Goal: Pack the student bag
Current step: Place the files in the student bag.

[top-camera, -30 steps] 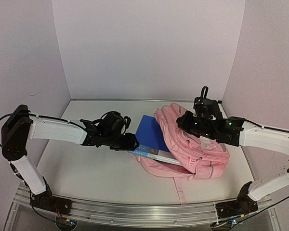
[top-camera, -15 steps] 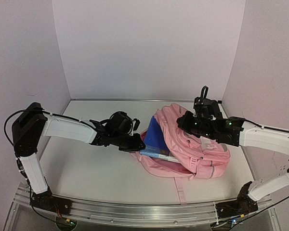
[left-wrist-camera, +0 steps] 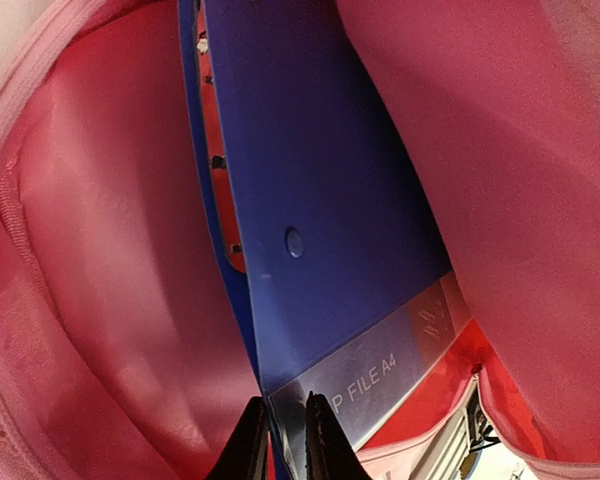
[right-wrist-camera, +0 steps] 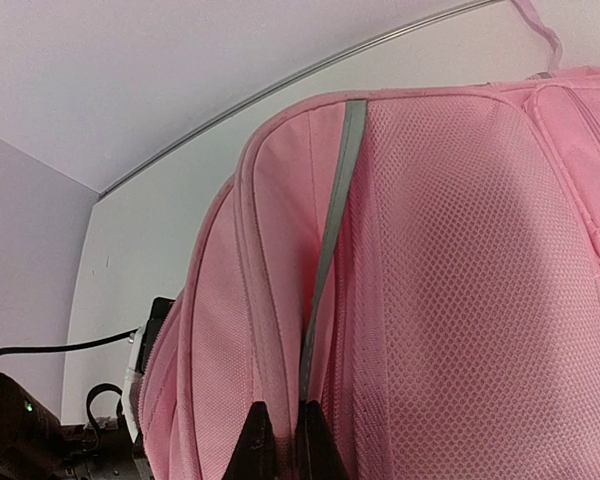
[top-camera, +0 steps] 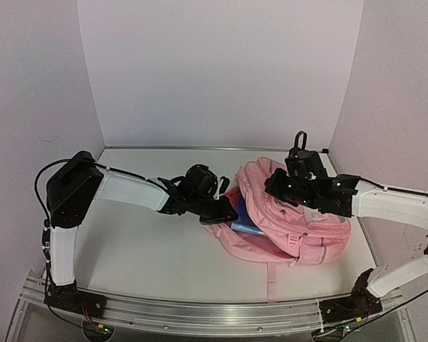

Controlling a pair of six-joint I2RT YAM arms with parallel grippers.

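While the blue file point(left-wrist-camera: 320, 200) sits mostly inside the main compartment of the student bag point(top-camera: 303, 231), the step in hand looks like feeding that file into the bag. The bag lies on its side on the desk point(top-camera: 143, 249), right of the middle, with its mouth turned towards the left arm point(top-camera: 128, 191). In the left wrist view the file has the bag's pink cloth on both sides, and its labelled near edge is at the mouth.

The next move, as I judge it, calls for a short push deeper until that edge is past the zip line. The left jaws then need to let go without dragging the file back out, and the right jaws should keep the mouth lifted meanwhile.

The left jaws are almost pressed together, pinching the file's labelled edge in the thin gap between them. The right jaws, at the end of the right arm point(top-camera: 392, 203), are closed tight on a fold of pink fabric just beside the grey strip point(right-wrist-camera: 330, 230) on the bag's upper side.
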